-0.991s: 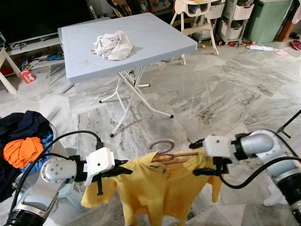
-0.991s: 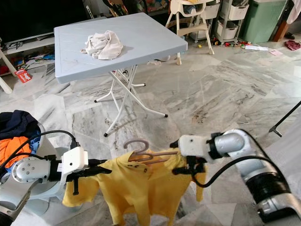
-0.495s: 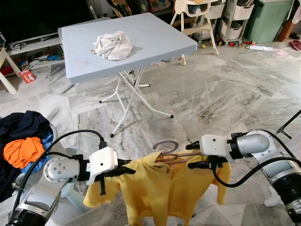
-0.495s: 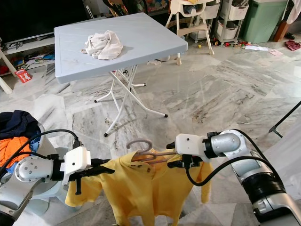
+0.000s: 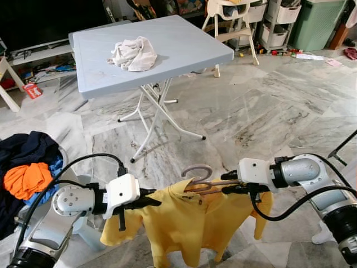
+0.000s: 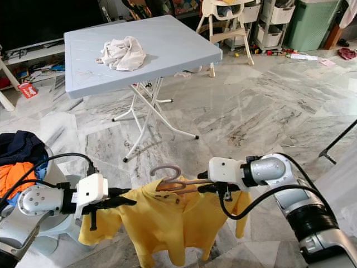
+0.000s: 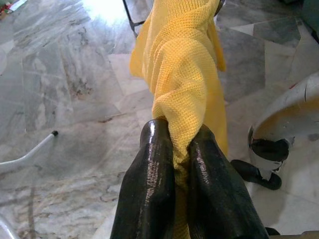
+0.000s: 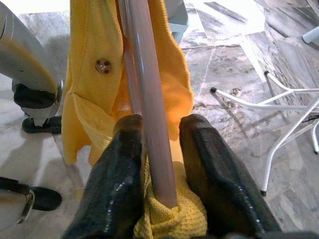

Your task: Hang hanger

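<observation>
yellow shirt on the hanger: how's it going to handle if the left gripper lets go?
Likely floppy: the yellow shirt sags in folds below the hanger and bunches between the left gripper fingers. Probably light, since a pinch on the fabric holds that side up. It may slide along the smooth hanger bar, which the right gripper clamps together with some cloth.

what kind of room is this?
Most likely a lived-in home living room: marble-tile floor, a child's high chair, a folding table holding a crumpled cloth, and a pile of clothes beside the robot.
</observation>
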Controlling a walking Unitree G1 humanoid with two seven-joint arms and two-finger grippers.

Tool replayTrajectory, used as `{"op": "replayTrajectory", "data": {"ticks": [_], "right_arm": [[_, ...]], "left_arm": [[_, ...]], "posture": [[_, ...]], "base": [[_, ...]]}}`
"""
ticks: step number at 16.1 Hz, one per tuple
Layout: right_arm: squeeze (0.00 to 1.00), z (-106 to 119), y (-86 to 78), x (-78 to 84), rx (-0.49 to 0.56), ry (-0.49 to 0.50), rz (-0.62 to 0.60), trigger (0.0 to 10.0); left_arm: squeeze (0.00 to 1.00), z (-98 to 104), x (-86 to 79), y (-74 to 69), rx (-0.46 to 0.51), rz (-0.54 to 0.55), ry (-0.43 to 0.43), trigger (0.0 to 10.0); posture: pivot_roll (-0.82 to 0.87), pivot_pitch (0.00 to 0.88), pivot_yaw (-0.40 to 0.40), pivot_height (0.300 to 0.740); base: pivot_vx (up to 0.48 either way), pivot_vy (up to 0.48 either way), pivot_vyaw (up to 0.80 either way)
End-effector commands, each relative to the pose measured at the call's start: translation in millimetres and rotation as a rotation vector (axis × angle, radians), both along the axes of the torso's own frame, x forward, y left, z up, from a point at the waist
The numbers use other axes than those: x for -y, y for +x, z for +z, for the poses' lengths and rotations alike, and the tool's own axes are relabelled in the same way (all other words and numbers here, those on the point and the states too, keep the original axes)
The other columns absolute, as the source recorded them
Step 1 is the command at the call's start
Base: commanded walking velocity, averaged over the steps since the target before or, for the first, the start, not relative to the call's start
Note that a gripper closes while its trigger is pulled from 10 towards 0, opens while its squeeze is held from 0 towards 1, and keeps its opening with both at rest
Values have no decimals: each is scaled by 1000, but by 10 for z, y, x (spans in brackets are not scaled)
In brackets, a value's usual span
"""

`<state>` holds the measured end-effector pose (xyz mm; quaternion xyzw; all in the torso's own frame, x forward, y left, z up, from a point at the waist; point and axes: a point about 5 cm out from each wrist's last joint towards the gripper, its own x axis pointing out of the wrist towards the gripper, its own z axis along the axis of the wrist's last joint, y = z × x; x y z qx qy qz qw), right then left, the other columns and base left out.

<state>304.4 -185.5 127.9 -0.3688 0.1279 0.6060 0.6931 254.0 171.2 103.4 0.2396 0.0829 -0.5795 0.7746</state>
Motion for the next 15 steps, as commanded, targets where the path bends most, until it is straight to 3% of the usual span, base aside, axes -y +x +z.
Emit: {"op": "replayTrajectory", "data": {"ticks": [1,7,8,9,10,15], "right_arm": [[0,50,29,-26,13,17,2,0],[0,24,5,-94,15,26,21,0],[0,19,-1,-116,31,22,34,2431],[0,17,10,-127,55,19,28,9333],[1000,4,20,-129,38,27,5,10000],[1000,8,-4,-173,39,35,27,10000]], "left_arm": [[0,74,33,37,35,-21,-1,0],[0,57,37,32,24,-30,12,0],[0,54,39,34,23,-31,14,0],[0,53,40,35,22,-32,14,0],[0,51,39,35,22,-31,15,0],[0,34,41,31,18,-28,15,0]], "posture": [[3,30,70,740],[4,27,76,740],[4,25,75,740],[4,25,75,740],[4,24,74,740],[5,24,75,740]], "base": [[0,0,0],[0,0,0],[0,0,0],[0,0,0],[0,0,0],[0,0,0]]}}
